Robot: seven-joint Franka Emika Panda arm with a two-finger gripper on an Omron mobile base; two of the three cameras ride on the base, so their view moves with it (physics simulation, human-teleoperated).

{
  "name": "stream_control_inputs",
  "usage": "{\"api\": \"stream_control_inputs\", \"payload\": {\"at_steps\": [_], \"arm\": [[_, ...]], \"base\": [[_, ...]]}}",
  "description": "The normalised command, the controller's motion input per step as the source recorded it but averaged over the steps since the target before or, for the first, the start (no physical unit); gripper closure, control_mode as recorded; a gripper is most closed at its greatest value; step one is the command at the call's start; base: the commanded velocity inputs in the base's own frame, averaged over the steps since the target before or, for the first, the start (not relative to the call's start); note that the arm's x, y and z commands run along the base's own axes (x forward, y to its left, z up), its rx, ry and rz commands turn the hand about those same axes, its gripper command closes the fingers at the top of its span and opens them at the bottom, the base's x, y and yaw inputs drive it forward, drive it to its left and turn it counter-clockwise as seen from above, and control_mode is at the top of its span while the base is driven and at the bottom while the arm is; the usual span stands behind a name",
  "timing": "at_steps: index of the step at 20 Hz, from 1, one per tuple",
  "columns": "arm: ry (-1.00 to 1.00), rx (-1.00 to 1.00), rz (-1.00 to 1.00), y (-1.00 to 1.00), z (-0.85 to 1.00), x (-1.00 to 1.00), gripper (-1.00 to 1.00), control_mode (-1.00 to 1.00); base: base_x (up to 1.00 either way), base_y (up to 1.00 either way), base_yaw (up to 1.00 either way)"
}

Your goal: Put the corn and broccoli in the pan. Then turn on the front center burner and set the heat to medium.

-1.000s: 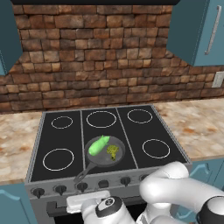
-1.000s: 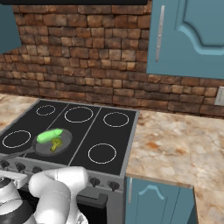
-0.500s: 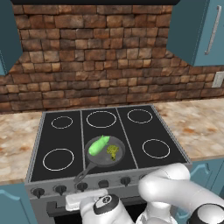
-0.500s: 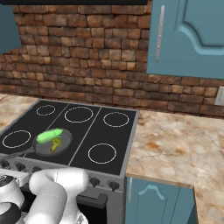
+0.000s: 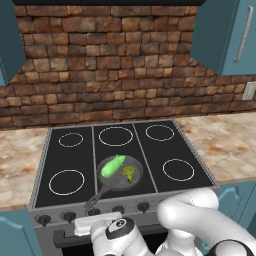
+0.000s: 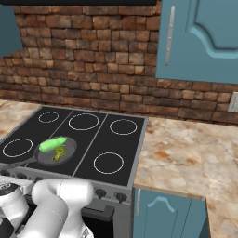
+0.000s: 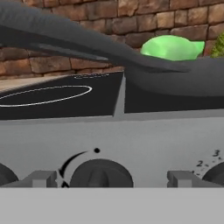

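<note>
stove panel (image 7: 131,135), numerals "2", "3"

black glass cooktop (image 5: 75,160), pan (image 5: 120,179) resting on its middle panel

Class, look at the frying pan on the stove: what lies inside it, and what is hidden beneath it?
Inside the pan lie the corn and the broccoli, side by side. Beneath it, the front of the cooktop's middle panel is covered, so any burner ring there cannot be seen.
</note>
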Motion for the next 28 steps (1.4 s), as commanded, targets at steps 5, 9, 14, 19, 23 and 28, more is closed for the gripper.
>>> {"api": "stream_control_inputs", "payload": {"at_steps": [5,9,14,19,23,28], "arm": [[0.00,-0.01,0.00,0.17,-0.21,0.08,-1.00,-1.00],[0.00,-0.01,0.00,0.31,-0.22,0.00,-1.00,-1.00],[0.00,-0.02,0.00,0.12,-0.07,0.10,-1.00,-1.00],[-0.02,0.00,-0.03,-0.03,0.00,0.12,-1.00,-1.00],[0.00,0.00,-0.01,0.00,0.00,0.11,-1.00,-1.00],[0.00,0.00,0.00,-0.15,0.00,0.06,-1.00,-1.00]], "base": [[0.00,0.00,0.00],[0.00,0.00,0.00],[0.00,0.00,0.00],[0.00,0.00,0.00],[0.00,0.00,0.00],[0.00,0.00,0.00]]}}
